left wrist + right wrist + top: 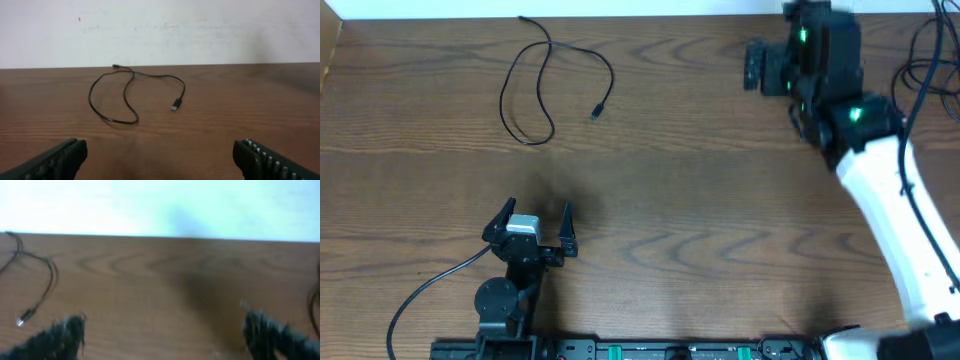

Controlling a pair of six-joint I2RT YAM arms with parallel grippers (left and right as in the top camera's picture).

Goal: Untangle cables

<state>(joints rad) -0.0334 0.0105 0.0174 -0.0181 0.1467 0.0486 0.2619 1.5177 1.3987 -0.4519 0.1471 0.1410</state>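
Observation:
One thin black cable lies in a loose loop left of centre near the back of the wooden table, and its silver plug points toward the front. It also shows in the left wrist view and at the left edge of the blurred right wrist view. No white cord is in view. My left gripper is open and empty near the front left, well short of the cable, and its jaws are spread wide. My right gripper is open and empty at the far right, facing the far edge and the white wall.
The table's far edge meets a white wall. A second thin black cable lies coiled on the table at the far right, a robot cable hangs by the right arm, and another trails from the left gripper. The right arm's white link crosses the right side of the table.

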